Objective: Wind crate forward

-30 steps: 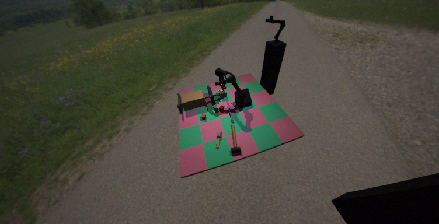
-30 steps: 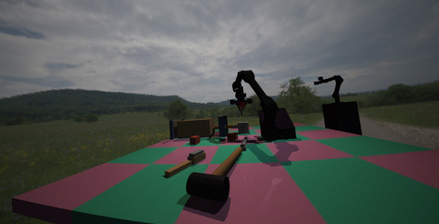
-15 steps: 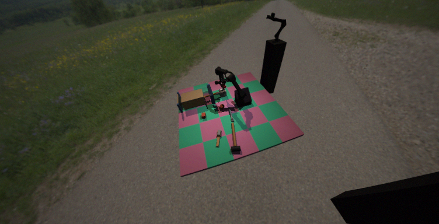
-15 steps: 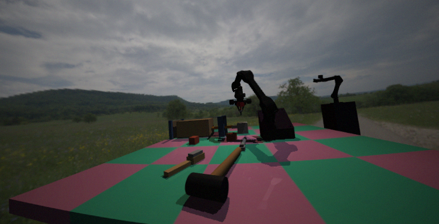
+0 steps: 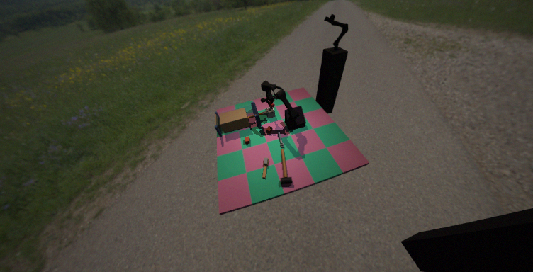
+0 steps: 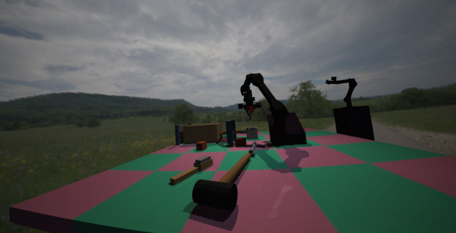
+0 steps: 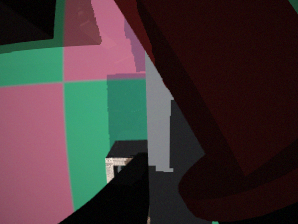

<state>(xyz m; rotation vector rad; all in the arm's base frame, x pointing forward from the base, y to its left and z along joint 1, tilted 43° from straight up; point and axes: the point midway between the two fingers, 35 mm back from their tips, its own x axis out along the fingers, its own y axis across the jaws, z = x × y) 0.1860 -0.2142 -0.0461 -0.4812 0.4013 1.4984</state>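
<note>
My gripper [image 5: 268,102] [image 6: 250,109] holds nothing and is in the air above the grey hand winch [image 5: 270,113] [image 6: 251,132] [image 7: 158,129]. In the wrist view my own dark red finger fills the right part of the picture and the winch top shows below it. The tan crate [image 5: 233,120] [image 6: 201,132] sits flat in the cubby at the far left of the bench. The blue steel frame posts [image 5: 256,114] [image 6: 230,132] stand between the crate and the winch. The strap is too small to make out.
A large black-headed mallet [image 5: 284,165] [image 6: 220,186], a small hammer [image 5: 265,166] [image 6: 191,168], an orange block [image 5: 247,140] [image 6: 201,145], a red block [image 6: 240,141] and a thin tool [image 5: 279,140] [image 6: 252,148] lie on the chequered bench. A black pillar [image 5: 330,78] [image 6: 352,122] stands at the back right.
</note>
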